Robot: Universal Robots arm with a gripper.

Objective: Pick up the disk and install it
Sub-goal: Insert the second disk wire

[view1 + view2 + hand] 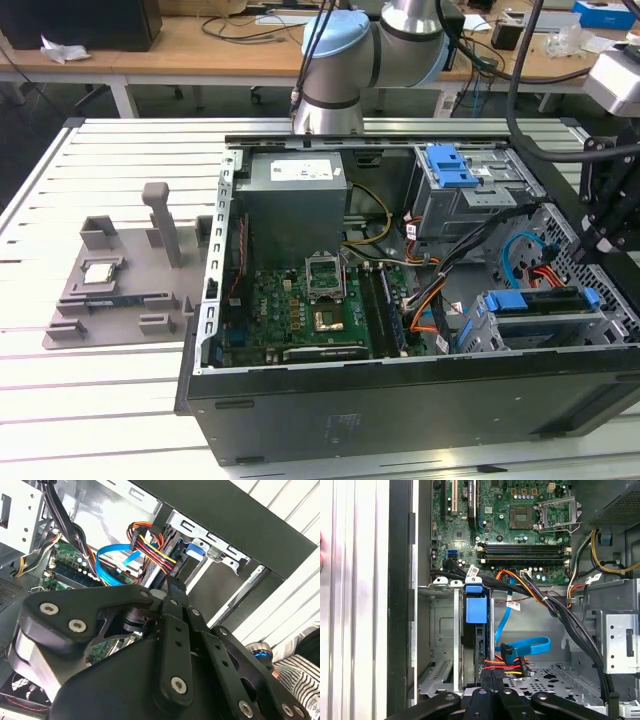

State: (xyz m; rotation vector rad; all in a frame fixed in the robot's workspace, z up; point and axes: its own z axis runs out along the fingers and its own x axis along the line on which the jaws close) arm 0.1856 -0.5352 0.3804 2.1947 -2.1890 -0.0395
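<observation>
We've got the open PC case (400, 400) sitting on a slatted metal table (60, 400), cluttered wooden benches (200, 45) behind, and the gripper (492, 677) pinched together by the disk (475, 630).

my gripper (492, 700) is black; green motherboard (510, 525), blue disk rail (475, 609), light-blue data cable (530, 645), red-yellow-orange power wires (507, 666).
</observation>
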